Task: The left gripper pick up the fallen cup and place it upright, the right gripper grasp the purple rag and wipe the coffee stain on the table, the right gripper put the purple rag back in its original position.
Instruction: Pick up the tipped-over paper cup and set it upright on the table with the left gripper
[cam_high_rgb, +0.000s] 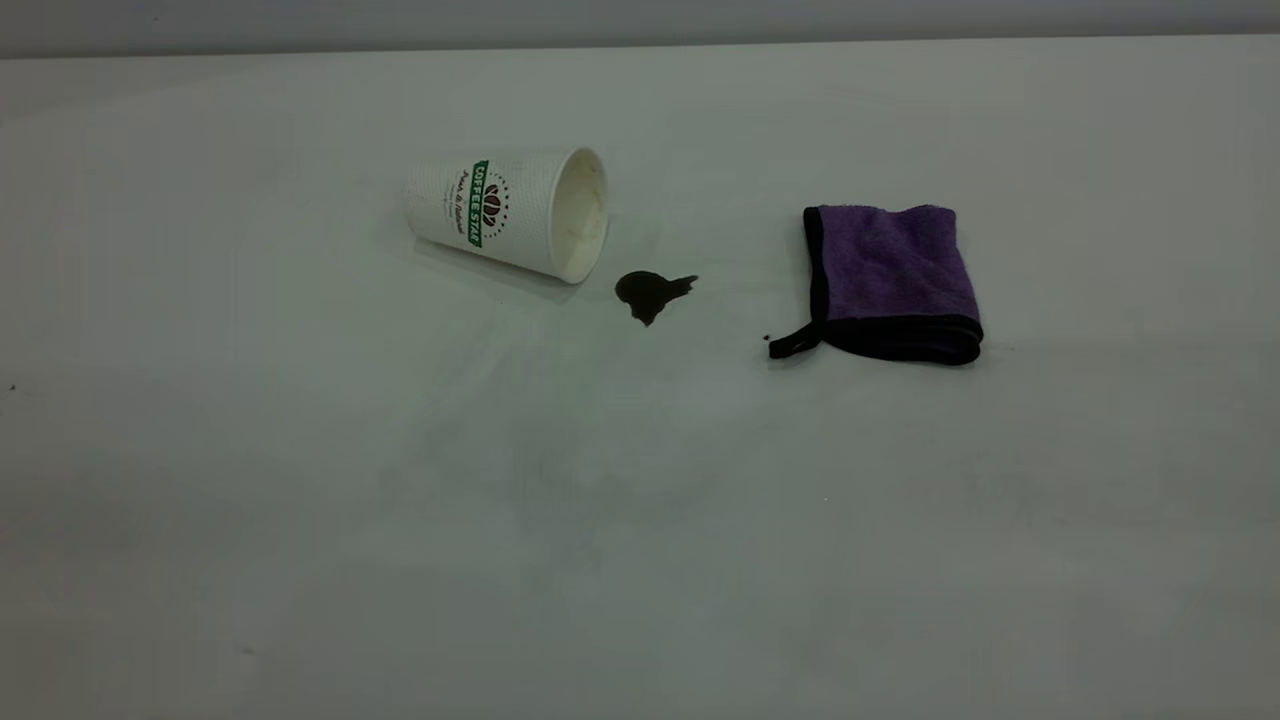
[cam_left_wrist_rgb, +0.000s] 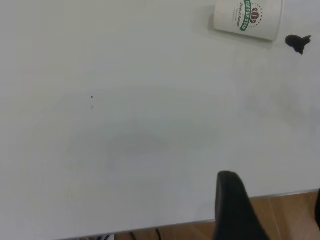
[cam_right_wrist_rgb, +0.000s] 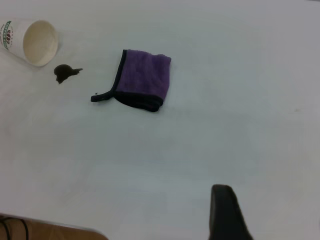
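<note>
The fallen cup (cam_high_rgb: 505, 212) lies on its side on the table (cam_high_rgb: 640, 520), mouth towards the coffee stain (cam_high_rgb: 652, 292) just beside it. The purple rag (cam_high_rgb: 893, 282) lies folded and flat to the right of the stain, its black loop tab pointing at the stain. Neither gripper shows in the exterior view. My left gripper (cam_left_wrist_rgb: 274, 186) is open and empty over the table's near edge, far from the cup (cam_left_wrist_rgb: 248, 18) and the stain (cam_left_wrist_rgb: 298, 42). My right gripper (cam_right_wrist_rgb: 272, 200) shows one finger (cam_right_wrist_rgb: 223, 210), stands open and empty, well short of the rag (cam_right_wrist_rgb: 142, 80), stain (cam_right_wrist_rgb: 64, 73) and cup (cam_right_wrist_rgb: 32, 41).
A tiny dark speck (cam_high_rgb: 766, 338) lies near the rag's loop, and another speck (cam_left_wrist_rgb: 92, 97) on the bare table. The table's near edge (cam_left_wrist_rgb: 165, 225) borders a wooden floor. The tabletop is wide and bare around the three things.
</note>
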